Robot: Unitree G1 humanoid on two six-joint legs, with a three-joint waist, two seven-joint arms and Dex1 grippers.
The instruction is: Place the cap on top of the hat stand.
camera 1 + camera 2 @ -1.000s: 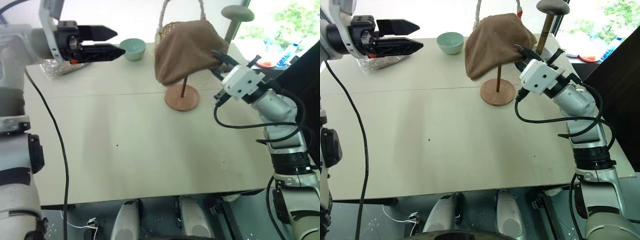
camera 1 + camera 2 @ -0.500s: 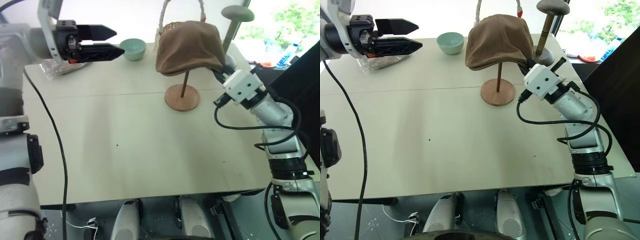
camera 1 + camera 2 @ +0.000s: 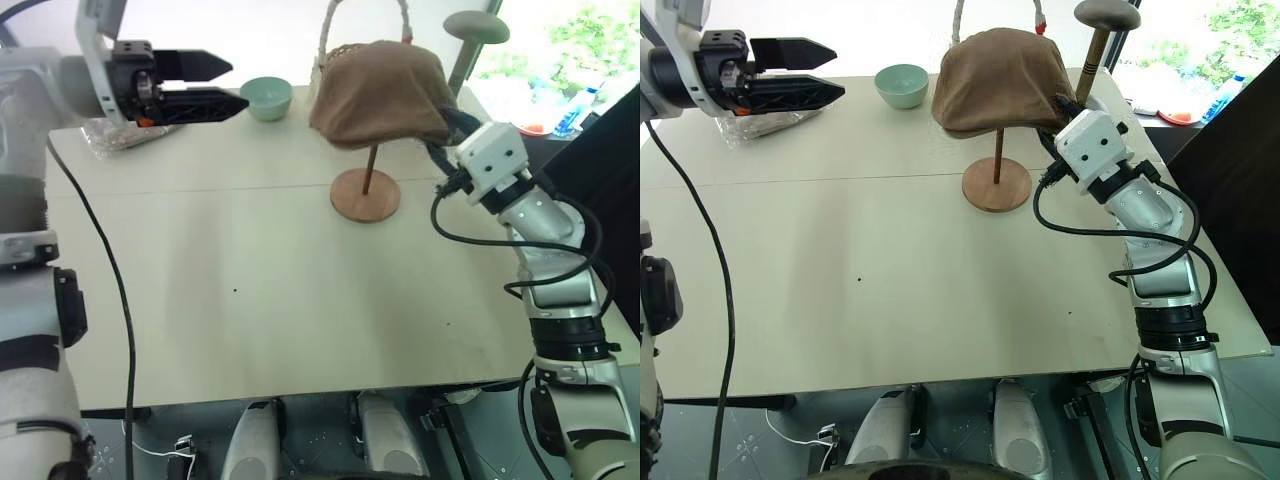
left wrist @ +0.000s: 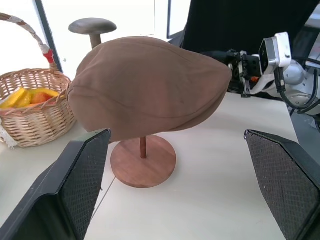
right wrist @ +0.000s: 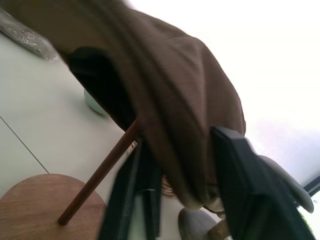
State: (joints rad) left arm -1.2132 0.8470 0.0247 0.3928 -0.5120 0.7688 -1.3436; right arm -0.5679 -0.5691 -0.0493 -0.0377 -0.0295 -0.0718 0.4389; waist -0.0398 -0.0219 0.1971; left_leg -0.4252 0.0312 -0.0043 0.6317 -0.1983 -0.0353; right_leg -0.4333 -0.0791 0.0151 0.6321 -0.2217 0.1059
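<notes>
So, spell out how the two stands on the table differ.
The wooden hat stand with a round brown disc base and thin rod wears the soft brown fabric cap; the taller grey stand with a mushroom-shaped top is bare. The wooden one is shorter and nearer; the grey one rises behind it, beside the wicker basket. Both are upright single posts on the pale table.

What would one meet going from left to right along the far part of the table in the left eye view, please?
Left end effector → green bowl → cap on the hat stand → right end effector.
</notes>
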